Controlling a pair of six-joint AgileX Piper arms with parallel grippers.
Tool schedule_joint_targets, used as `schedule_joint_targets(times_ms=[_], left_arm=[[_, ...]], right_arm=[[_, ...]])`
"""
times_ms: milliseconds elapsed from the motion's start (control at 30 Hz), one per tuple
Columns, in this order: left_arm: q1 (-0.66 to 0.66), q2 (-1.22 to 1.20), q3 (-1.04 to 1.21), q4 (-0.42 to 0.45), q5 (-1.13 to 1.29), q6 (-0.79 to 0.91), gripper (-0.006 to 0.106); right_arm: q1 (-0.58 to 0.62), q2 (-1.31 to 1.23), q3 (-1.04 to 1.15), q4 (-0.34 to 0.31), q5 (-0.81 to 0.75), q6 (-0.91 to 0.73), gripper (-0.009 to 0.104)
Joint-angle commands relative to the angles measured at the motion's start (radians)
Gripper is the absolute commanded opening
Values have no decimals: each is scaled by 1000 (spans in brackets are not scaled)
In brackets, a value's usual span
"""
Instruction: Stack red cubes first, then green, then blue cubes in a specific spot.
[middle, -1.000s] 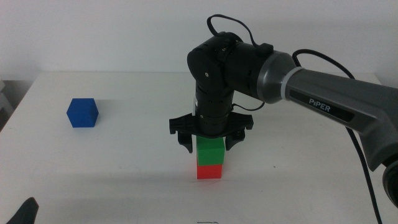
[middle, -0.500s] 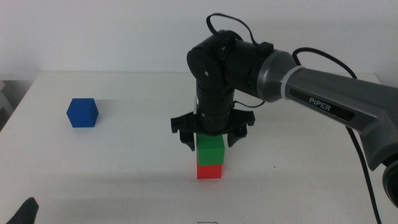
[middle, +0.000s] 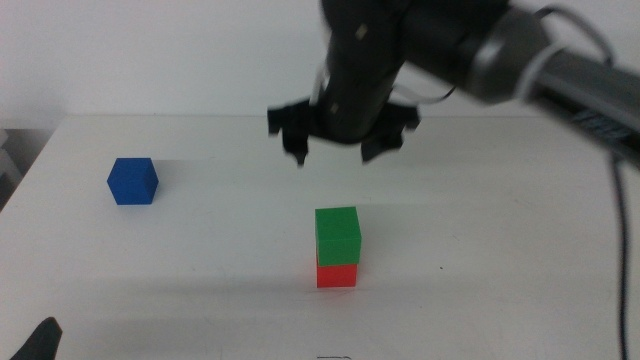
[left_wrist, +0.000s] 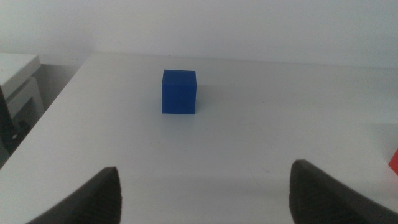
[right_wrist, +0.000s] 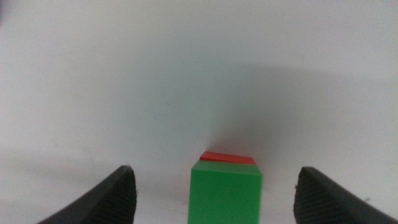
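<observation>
Right gripper (middle: 338, 148) has lifted clear since half a second back; jaws spread, empty, now well above the green cube (middle: 337, 236), which sits on the red cube (middle: 336, 274). Blue cube (middle: 132, 181) unmoved, far left. Left wrist view alone shows left gripper (left_wrist: 205, 186) wide apart, facing blue.

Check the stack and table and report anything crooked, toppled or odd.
Nothing stands out. The green cube sits squarely on the red cube, edges about flush. The blue cube stands apart, upright. The open right gripper hangs above the stack.
</observation>
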Motion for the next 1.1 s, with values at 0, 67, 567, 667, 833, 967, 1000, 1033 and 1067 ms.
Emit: schedule_joint_targets(times_ms=[0, 67, 567, 667, 833, 967, 1000, 1033, 1067], left_arm=[[-1, -21, -4, -3, -73, -13, 91], [-1, -21, -4, -3, -73, -13, 91], [-1, -21, -4, -3, -73, -13, 91], [-1, -21, -4, -3, -73, -13, 91], [-1, -21, -4, -3, -73, -13, 91], [-1, -21, -4, -3, -73, -13, 91], [-1, -21, -4, -3, -73, -13, 91], [-1, -21, -4, -3, -73, -13, 91], [-1, -21, -4, -3, -73, -13, 91]], right_arm=[[-15, -128, -36, -41, 64, -61, 65], [-28, -195, -35, -40, 64, -151, 65], [-361, -1004, 594, 120, -193, -573, 61], [-363, -1192, 811, 163, -374, -616, 59], [-360, -1381, 1000, 238, -429, -720, 54], [-332, -1453, 1011, 349, -401, -890, 51], [-326, -1460, 1011, 374, -380, -918, 51], [-317, -1468, 1011, 397, -349, -951, 51], [-308, -1470, 1012, 425, -315, -982, 51]])
